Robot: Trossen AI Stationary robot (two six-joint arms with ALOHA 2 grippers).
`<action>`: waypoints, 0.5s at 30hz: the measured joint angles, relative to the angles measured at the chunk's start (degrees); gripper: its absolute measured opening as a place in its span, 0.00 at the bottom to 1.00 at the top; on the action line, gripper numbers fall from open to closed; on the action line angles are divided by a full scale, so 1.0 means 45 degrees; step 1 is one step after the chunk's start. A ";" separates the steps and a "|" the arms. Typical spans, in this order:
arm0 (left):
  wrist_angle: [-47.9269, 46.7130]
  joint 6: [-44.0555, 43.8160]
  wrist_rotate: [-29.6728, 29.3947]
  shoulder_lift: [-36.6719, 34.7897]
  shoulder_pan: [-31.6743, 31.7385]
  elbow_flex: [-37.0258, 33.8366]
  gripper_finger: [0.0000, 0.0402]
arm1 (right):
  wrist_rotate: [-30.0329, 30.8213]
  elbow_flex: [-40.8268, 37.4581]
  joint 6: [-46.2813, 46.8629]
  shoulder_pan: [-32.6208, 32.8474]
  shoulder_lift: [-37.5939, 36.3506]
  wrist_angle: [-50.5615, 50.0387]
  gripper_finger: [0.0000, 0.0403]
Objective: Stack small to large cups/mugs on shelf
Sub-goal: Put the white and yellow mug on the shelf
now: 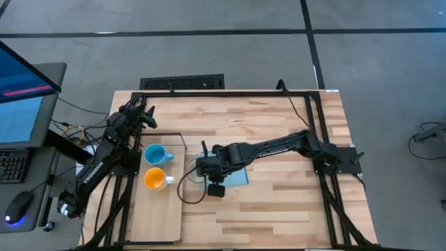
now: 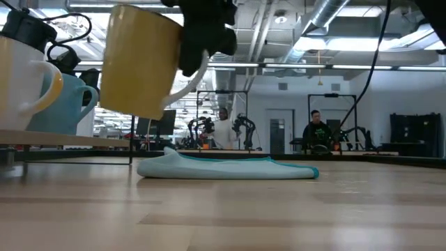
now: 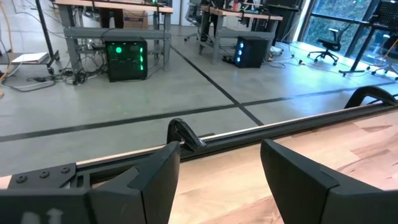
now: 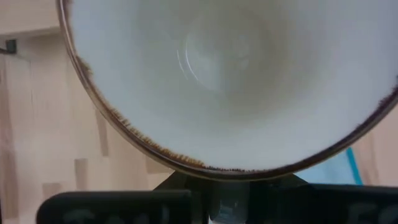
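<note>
Overhead, your right gripper point(image 1: 207, 167) reaches across mid-table beside the shelf point(image 1: 159, 213), where the blue mug point(image 1: 155, 154) and orange mug point(image 1: 154, 178) already stand; the left gripper point(image 1: 144, 115) waits unclenched by the far edge. Table level, the large mug point(image 2: 136, 59) hangs tilted, clear of the blue cloth point(image 2: 226, 168), clamped by its handle side. Right wrist, its mouth gapes at you, axis slightly tipped. Carrying appears under way; next you likely level it and lower onto the board.
</note>
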 joint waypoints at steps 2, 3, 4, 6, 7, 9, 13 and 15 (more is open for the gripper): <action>0.0000 0.0006 0.0000 0.0000 0.0000 0.0000 0.54 | 0.0006 0.0458 0.0017 0.0127 0.0311 -0.0072 0.17; 0.0000 0.0007 0.0000 0.0000 0.0000 0.0000 0.54 | 0.0007 0.0691 0.0020 0.0189 0.0455 -0.0057 0.17; 0.0000 0.0002 0.0000 0.0000 0.0000 0.0000 0.54 | 0.0006 0.0931 0.0017 0.0257 0.0593 -0.0129 0.17; 0.0000 -0.0009 0.0000 0.0000 0.0000 0.0000 0.54 | 0.0008 0.1389 0.0017 0.0388 0.0820 -0.0450 0.17; 0.0000 -0.0004 0.0000 0.0000 0.0000 0.0000 0.54 | 0.0011 0.1537 -0.0017 0.0462 0.0853 -0.0526 0.17; 0.0000 0.0014 0.0000 0.0000 0.0000 0.0000 0.54 | 0.0010 0.1640 -0.0080 0.0602 0.0853 -0.0500 0.17; 0.0000 0.0000 -0.0003 0.0000 0.0000 0.0000 0.54 | 0.0011 0.1638 -0.0074 0.0916 0.0834 -0.0640 0.17; 0.0004 0.0000 -0.0005 0.0000 0.0000 0.0000 0.54 | 0.0016 0.1638 -0.0070 0.1093 0.0833 -0.0505 0.17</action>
